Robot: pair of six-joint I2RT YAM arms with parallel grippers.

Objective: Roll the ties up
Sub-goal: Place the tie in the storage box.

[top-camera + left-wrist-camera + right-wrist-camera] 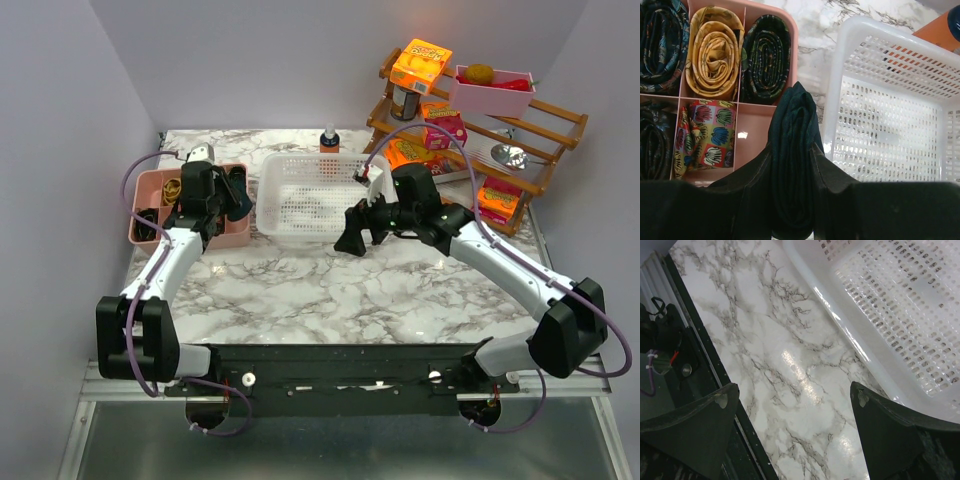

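Observation:
A dark teal tie, wound into a tight roll, stands on edge between the fingers of my left gripper, which is shut on it. The roll hangs over the pink divided tray, just above a bare compartment by the tray's right wall. From above, the left gripper and the tie sit at the tray's right side. My right gripper is open with nothing in it, over the marble just in front of the white basket; in the top view it is by the basket's near right corner.
Other rolled ties fill the tray: a yellow one, a dark patterned one, a multicoloured one. The white basket stands mid-table, a small bottle behind it. A wooden rack with boxes stands at the back right.

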